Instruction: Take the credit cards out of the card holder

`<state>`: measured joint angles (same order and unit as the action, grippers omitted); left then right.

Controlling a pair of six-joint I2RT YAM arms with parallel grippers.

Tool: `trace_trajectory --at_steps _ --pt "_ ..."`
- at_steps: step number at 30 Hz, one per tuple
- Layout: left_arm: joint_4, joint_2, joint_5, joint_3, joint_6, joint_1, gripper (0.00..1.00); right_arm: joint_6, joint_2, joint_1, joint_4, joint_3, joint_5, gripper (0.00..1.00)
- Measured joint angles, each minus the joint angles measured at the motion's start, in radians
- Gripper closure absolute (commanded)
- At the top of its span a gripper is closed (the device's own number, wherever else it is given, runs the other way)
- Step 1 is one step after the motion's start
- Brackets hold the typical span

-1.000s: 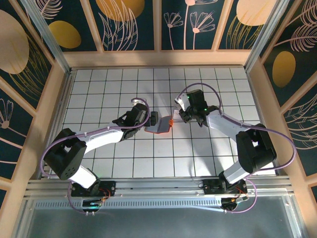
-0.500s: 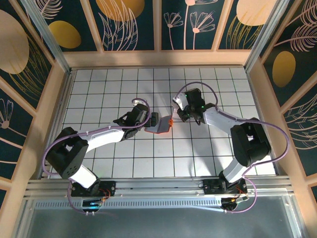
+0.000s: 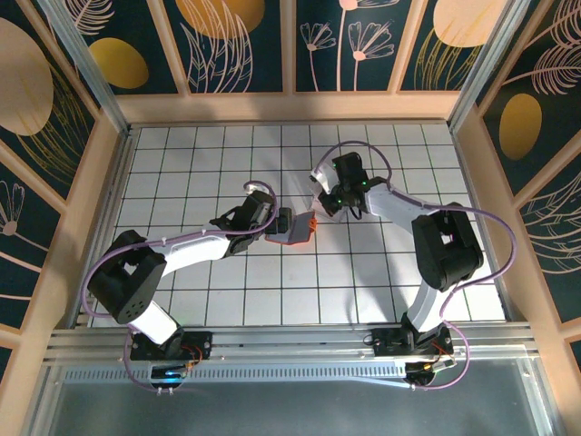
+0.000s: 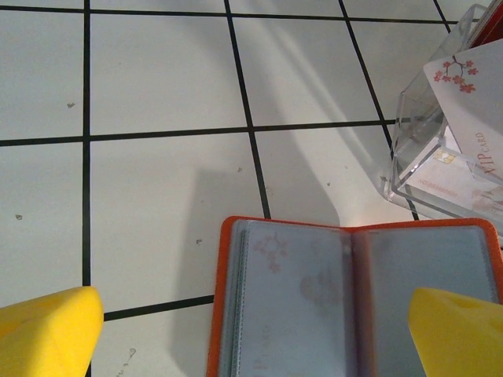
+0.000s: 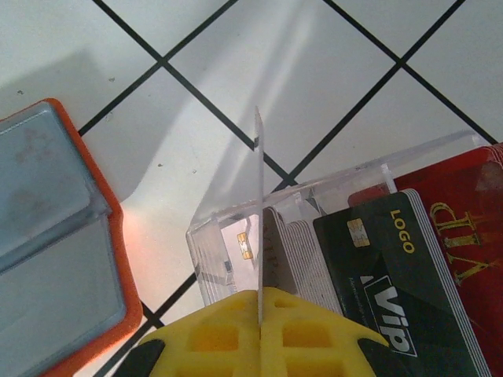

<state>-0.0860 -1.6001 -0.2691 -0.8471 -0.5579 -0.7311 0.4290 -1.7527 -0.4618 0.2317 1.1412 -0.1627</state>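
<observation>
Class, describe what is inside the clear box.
The clear box holds a black VIP card, a red VIP card and a row of pale cards. They overlap, so their count and most faces are hidden.

Surface (image 4: 157,71): white tiles, smooth, faint sheen, few dark specks
Card holder (image 4: 299,314): orange rim matt; sleeves cloudy blue-grey soft plastic, dull sheen
Clear box (image 4: 413,141): hard transparent plastic, glossy
Black card (image 5: 393,267), red card (image 5: 464,196): smooth plastic, glossy print
White card (image 5: 258,204): thin, stiff, smooth
Jaws, pads (image 4: 47,330): yellow, matt, slightly grainy
</observation>
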Motion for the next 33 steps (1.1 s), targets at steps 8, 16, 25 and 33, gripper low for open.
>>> trace_trajectory --at_steps 8,16,25,33 --pt "0.0 0.0 -0.001 -0.007 -0.003 0.0 0.01 0.018 -0.001 0.051 0.111 0.018 -0.049 1.0" --pt "0.0 0.0 -0.001 -0.013 -0.003 0.0 0.01 0.042 -0.016 0.056 0.193 0.065 -0.047 1.0" --pt "0.001 0.0 -0.001 -0.017 -0.003 0.0 0.01 0.075 -0.053 0.057 0.288 0.147 -0.044 1.0" --pt "0.0 0.0 -0.001 -0.018 -0.003 0.0 0.01 0.091 -0.057 0.057 0.308 0.153 -0.04 1.0"
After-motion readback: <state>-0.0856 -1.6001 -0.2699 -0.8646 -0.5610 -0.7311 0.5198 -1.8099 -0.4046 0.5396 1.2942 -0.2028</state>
